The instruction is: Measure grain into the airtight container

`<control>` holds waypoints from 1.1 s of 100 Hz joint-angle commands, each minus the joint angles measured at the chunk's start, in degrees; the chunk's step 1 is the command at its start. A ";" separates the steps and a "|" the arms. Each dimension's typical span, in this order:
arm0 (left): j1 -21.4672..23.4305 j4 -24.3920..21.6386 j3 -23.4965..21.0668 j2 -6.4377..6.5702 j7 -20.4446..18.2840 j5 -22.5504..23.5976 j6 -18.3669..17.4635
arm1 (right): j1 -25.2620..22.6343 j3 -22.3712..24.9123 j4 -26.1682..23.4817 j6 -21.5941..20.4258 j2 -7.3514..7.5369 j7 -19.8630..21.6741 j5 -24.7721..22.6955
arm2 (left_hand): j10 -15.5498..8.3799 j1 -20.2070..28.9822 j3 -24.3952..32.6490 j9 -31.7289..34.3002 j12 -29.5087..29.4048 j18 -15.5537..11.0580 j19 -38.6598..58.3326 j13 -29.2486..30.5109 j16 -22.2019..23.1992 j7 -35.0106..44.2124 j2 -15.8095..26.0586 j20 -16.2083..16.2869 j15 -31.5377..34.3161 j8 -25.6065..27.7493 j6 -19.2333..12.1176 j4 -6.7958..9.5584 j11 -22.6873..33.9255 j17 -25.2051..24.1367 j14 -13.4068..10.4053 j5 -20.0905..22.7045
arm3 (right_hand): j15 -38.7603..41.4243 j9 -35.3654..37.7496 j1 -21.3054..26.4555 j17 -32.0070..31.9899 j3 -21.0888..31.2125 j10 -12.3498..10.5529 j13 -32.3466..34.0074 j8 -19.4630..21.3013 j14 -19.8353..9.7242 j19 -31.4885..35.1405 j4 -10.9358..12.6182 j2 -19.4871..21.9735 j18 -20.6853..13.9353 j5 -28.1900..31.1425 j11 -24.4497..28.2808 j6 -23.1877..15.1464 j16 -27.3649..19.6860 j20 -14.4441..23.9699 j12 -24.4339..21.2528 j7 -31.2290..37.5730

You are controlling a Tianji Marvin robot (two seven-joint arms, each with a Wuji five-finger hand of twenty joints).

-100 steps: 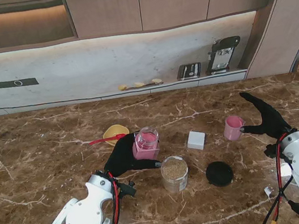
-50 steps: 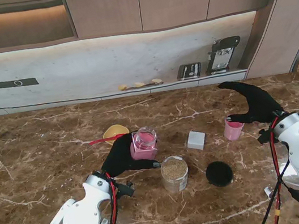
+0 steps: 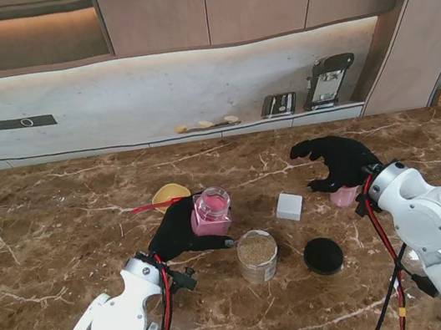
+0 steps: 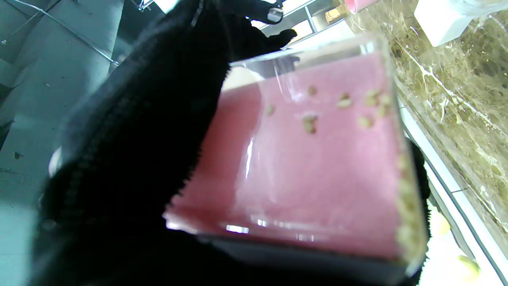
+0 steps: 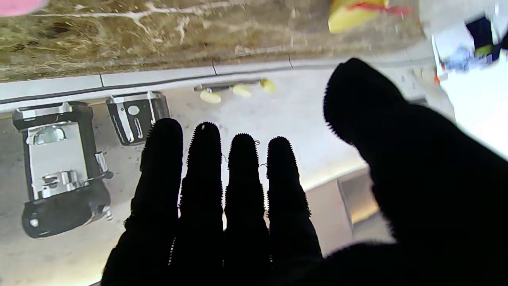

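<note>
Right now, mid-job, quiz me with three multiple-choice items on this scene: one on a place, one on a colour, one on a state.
1. Where does the black lid lie?
A. on the table, right of the grain jar
B. on top of the grain jar
C. in the left hand

2. What colour is the block between the two pink items?
A. yellow
B. white
C. black

3. What is the right hand doing?
A. gripping the white block
B. clutching the lid
C. open, fingers apart, above the pink cup

Answers: 1 A, the lid sits flat on the marble beside the open jar. 2 B, it reads plain white in the stand view. 3 C, the right wrist view shows spread fingers holding nothing.
</note>
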 commanded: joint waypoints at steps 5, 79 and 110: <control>0.49 -0.42 -0.08 0.08 0.00 0.15 -0.04 | 1.46 -2.66 0.10 0.68 0.30 2.28 -1.74 | -6.69 12.51 15.79 4.55 0.95 -3.97 2.77 5.33 3.23 22.85 33.50 0.70 10.09 1.15 -16.08 -0.83 6.47 0.88 -3.69 13.94 | 0.56 -1.02 3.10 1.73 2.67 0.59 1.00 -0.08 0.87 2.25 2.98 0.66 0.35 -0.29 0.90 1.22 1.08 -2.50 1.22 -0.50; 1.04 -0.66 -0.65 0.06 0.19 0.05 0.18 | 20.15 -28.65 16.53 9.25 2.68 9.75 -20.12 | -6.49 12.43 16.04 4.74 1.04 -3.72 2.62 5.47 3.36 22.79 33.27 0.59 10.01 0.97 -15.91 -1.11 6.44 0.96 -3.43 14.13 | -1.69 -14.86 -6.84 -3.90 1.76 1.61 -8.21 -1.22 2.32 -1.31 0.79 -2.83 3.96 -9.93 1.27 4.98 1.15 -2.69 2.55 -4.30; 1.49 -0.92 -0.73 0.07 0.25 0.00 0.28 | 23.69 -35.69 20.94 13.90 3.03 10.36 -22.39 | -6.70 12.30 16.07 4.70 1.14 -3.96 2.58 5.47 3.41 22.84 33.19 0.55 10.01 1.00 -16.03 -1.25 6.40 0.95 -3.63 14.01 | -3.86 -24.58 -13.90 -7.65 0.52 3.10 -15.40 2.97 4.24 -4.80 0.13 -0.35 5.31 -16.46 1.00 6.06 0.75 -1.71 4.37 -6.69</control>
